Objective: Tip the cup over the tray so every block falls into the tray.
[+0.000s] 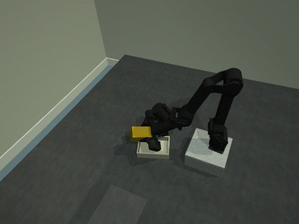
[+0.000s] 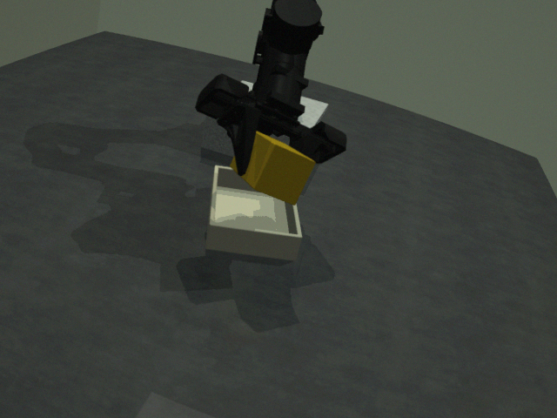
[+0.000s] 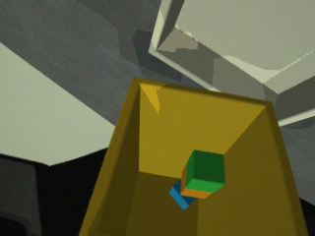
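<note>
One claw (image 1: 147, 135) (image 2: 279, 155) gripping one yellow cup (image 1: 141, 132) (image 2: 284, 170) (image 3: 197, 115), tilted, above one tray (image 1: 153, 156) (image 2: 253, 241) (image 3: 184, 74). Three blocks visible inside cup: one green (image 3: 205, 169), one orange, one blue. No readable writing.

I'm looking down from high and far on top; exterior sits closer, facing the arm (image 1: 200, 98) (image 2: 283, 67). Wrist peers closely into the cup (image 1: 141, 132) (image 2: 285, 171) (image 3: 202, 118), and all share the tray (image 1: 153, 156) (image 2: 251, 243) (image 3: 236, 34).

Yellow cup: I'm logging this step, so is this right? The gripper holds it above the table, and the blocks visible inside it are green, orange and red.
The red is wrong: the wrist view shows a blue block with the green and orange ones. The rest stands.
</note>
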Tool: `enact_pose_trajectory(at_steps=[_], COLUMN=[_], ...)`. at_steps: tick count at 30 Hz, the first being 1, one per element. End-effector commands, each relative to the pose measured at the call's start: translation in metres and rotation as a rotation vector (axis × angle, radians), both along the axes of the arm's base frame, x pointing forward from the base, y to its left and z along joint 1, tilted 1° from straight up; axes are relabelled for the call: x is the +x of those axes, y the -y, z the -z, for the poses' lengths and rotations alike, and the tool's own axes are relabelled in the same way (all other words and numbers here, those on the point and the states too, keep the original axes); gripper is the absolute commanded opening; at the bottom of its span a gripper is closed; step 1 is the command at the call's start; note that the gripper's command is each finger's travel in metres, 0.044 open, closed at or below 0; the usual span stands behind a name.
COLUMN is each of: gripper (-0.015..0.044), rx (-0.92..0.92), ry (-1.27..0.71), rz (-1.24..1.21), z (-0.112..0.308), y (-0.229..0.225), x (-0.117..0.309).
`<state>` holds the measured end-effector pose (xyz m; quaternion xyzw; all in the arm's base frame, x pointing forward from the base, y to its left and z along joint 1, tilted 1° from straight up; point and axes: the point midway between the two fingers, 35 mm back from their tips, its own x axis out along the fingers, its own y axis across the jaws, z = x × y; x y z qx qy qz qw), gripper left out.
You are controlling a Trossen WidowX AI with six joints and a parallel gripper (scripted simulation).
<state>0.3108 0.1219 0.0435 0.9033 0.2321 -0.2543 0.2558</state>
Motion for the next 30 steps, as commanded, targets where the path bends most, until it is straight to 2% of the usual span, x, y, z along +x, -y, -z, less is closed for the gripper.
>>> enact_pose_trajectory(at_steps=[1, 12, 30], gripper=[0.0, 0.0, 0.0], rx=[0.072, 0.245, 0.282], ry=[-0.02, -0.086, -0.016], rz=[0.057, 0.187, 0.177], z=[-0.0008, 0.001, 0.0039], y=[-0.0003, -0.001, -0.0023], x=[0.0019, 0.0027, 0.0057])
